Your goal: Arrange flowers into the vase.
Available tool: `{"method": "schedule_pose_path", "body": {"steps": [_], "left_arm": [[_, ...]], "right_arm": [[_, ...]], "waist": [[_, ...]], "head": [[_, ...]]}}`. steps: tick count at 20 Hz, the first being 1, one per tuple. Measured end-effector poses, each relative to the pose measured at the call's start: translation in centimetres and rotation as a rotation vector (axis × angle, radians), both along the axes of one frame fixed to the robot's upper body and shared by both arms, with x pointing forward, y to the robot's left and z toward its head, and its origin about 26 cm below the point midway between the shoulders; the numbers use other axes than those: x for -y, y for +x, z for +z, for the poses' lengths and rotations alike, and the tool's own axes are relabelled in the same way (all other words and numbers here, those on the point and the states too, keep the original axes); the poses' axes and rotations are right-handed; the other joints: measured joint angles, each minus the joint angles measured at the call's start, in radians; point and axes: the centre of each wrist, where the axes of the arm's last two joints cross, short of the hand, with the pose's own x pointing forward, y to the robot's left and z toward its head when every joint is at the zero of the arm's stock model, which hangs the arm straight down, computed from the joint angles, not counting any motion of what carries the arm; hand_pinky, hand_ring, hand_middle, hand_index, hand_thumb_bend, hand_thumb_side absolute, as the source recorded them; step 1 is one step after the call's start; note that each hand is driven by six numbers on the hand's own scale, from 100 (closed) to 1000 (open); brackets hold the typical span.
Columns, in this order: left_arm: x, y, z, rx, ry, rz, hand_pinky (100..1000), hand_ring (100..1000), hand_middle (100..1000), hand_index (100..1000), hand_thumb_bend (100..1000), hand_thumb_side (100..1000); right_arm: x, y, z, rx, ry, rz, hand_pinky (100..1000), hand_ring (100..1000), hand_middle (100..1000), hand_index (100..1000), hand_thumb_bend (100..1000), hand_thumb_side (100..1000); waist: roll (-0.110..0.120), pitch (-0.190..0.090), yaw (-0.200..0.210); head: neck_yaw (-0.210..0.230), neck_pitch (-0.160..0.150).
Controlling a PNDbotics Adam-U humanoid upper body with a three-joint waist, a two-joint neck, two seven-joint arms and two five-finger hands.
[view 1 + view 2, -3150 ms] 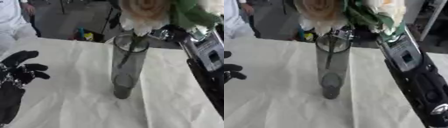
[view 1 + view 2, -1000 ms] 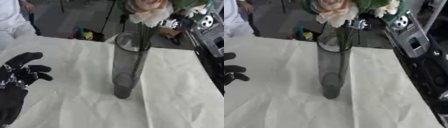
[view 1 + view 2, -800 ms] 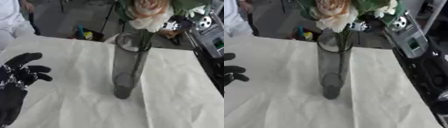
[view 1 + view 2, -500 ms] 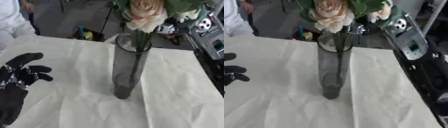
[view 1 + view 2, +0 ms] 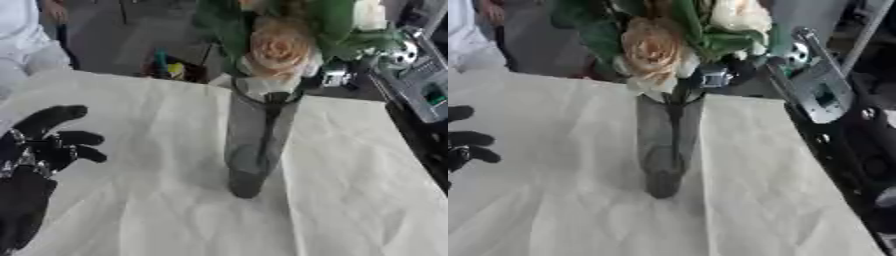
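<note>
Now lower than half a second ago: flowers down at upper centre of frame, blooms sitting right on the rim of the vase, where a second back they rode clear above it. Dark stem visible through the smoky glass, running down from the mouth toward the base — depth of its tip not readable. Vase upright at frame centre on the white cloth, unmoved across the interval.

Right hand at upper right, just beside the blooms and level with the vase mouth, closed round the stems beneath the leaves; followed the bunch down and inward from the right edge over the last second. Grip appears unreleased, though fingers partly hidden by foliage. Right forearm fills the right edge of frame.

Left hand at lower left, well apart from the vase, fingers spread and relaxed, holding nothing; same place as in all earlier pictures — idle.

Judged meaning for the task: insertion essentially achieved, stems in the glass, heads seated at the rim. Remaining — let go and draw the right hand away without dragging the bunch back out or nudging the tall, narrow vase, which looks liable to tip if caught sideways. No steadying support from the left hand at present.
</note>
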Motion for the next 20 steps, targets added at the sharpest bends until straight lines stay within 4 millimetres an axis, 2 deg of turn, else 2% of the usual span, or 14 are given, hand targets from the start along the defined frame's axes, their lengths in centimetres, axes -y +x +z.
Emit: {"method": "schedule_pose_path", "body": {"steps": [1,2,3,6,12,16,20], "left_arm": [[0.0,0.0,0.0,0.000,0.000,0.000,645,729,828,889,160,1000],[0.0,0.0,0.0,0.000,0.000,0.000,645,729,828,889,160,1000],[0.0,0.0,0.0,-0.001,0.001,0.000,645,729,828,889,160,1000],[0.0,0.0,0.0,-0.001,0.002,0.001,645,729,829,889,160,1000],[-0.1,0.0,0.0,-0.003,0.012,0.002,645,729,829,889,161,1000],[-0.2,0.0,0.0,-0.007,0.015,0.002,645,729,829,888,161,1000],[-0.2,0.0,0.0,-0.009,0.016,0.001,645,729,829,888,162,1000]], "right_arm": [[0.1,0.0,-0.2,-0.004,-0.003,-0.001,1000,877,816,931,418,870],[0.1,0.0,-0.3,-0.005,-0.005,-0.002,997,866,805,919,370,943],[0.1,0.0,-0.4,-0.005,-0.006,-0.004,997,866,808,921,393,1000],[0.5,0.0,-0.3,-0.008,-0.002,-0.003,1000,869,822,931,437,947],[1.0,-0.1,-0.3,-0.040,-0.003,0.015,1000,915,919,970,528,945],[0.9,-0.1,-0.6,-0.053,-0.017,0.028,1000,941,991,1000,558,926],[0.7,0.0,-1.1,-0.057,-0.024,0.038,1000,944,1000,1000,566,922]], "waist": [[-0.001,0.000,-0.001],[-0.002,0.000,-0.003],[-0.004,0.000,-0.004],[-0.007,0.000,-0.009],[-0.012,0.000,-0.013],[-0.017,0.000,-0.012],[-0.018,0.000,-0.010]], "head": [[0.000,0.000],[0.000,0.000],[0.000,0.000],[0.001,0.000],[0.005,0.000],[0.004,0.000],[0.000,-0.005]]}}
